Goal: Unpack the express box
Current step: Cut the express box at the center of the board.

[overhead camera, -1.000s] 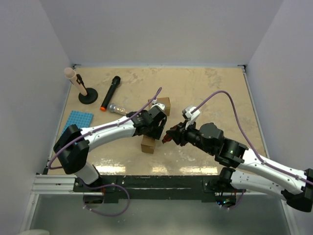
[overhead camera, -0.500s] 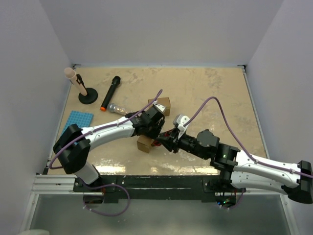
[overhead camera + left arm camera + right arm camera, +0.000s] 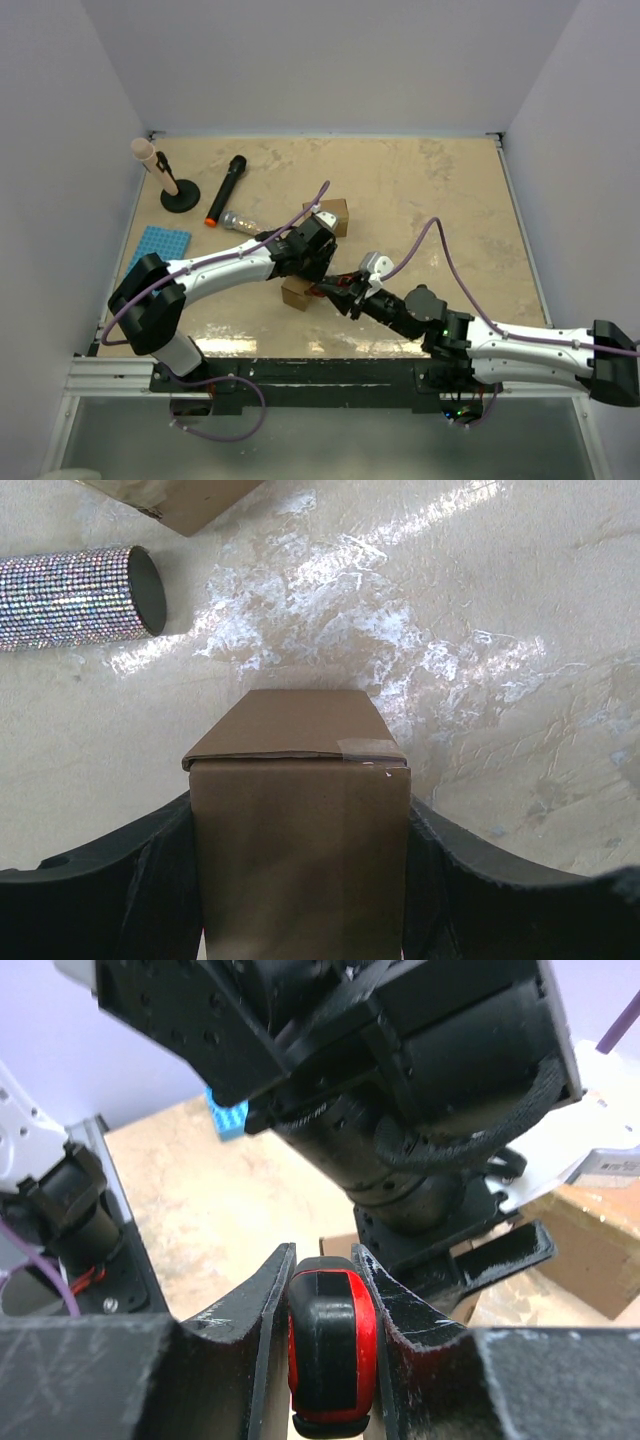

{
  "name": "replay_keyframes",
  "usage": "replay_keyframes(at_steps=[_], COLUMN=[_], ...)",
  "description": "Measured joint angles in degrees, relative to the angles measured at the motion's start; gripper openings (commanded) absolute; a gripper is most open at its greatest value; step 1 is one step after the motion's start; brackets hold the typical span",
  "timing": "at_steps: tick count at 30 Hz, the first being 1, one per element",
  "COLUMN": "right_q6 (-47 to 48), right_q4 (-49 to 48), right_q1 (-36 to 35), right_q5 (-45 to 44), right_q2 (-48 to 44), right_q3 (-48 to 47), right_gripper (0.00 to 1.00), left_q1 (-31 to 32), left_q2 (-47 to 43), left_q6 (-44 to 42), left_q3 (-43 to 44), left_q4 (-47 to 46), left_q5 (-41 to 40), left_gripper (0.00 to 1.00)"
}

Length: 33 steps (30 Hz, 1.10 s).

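The small brown cardboard express box (image 3: pixel 296 293) sits near the table's front centre. My left gripper (image 3: pixel 306 272) is shut on it, with black fingers (image 3: pixel 150 880) pressed on both sides of the box (image 3: pixel 300 820). Its top flap is closed, with a strip of clear tape (image 3: pixel 365 747) at the edge. My right gripper (image 3: pixel 336 289) is shut on a red and black cutter (image 3: pixel 331 1345) and holds it just right of the box, close beside my left wrist (image 3: pixel 400 1090). A corner of the box (image 3: pixel 338 1245) shows behind the cutter.
A second cardboard box (image 3: pixel 333 213) lies behind the left gripper. A glittery tube (image 3: pixel 238 220), a black microphone (image 3: pixel 226 188) and a stand with a pink tip (image 3: pixel 160 175) are at the back left. A blue studded plate (image 3: pixel 158 248) lies at the left.
My right arm has moved slightly left, bringing the cutter closer to the box. My left gripper has closed on the box, which has shifted slightly.
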<state>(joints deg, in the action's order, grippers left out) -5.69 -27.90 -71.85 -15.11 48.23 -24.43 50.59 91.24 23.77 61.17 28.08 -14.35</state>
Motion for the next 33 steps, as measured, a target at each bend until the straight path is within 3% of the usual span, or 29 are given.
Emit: replay_keyframes(at_steps=[13, 33], right_q6=[0.8, 1.9], right_q4=[-14.0, -18.6], right_q1=[-0.5, -0.6], right_q5=[-3.0, -1.5], right_q2=[4.9, 11.2], right_q3=[3.1, 4.2], right_gripper=[0.00, 0.00], left_q1=[-0.1, -0.1], left_q2=[-0.1, -0.1], left_q6=[2.2, 2.3], left_q3=[-0.3, -0.3], left_q4=[-0.5, -0.6], left_q5=[-0.2, -0.2], left_gripper=[0.62, 0.62])
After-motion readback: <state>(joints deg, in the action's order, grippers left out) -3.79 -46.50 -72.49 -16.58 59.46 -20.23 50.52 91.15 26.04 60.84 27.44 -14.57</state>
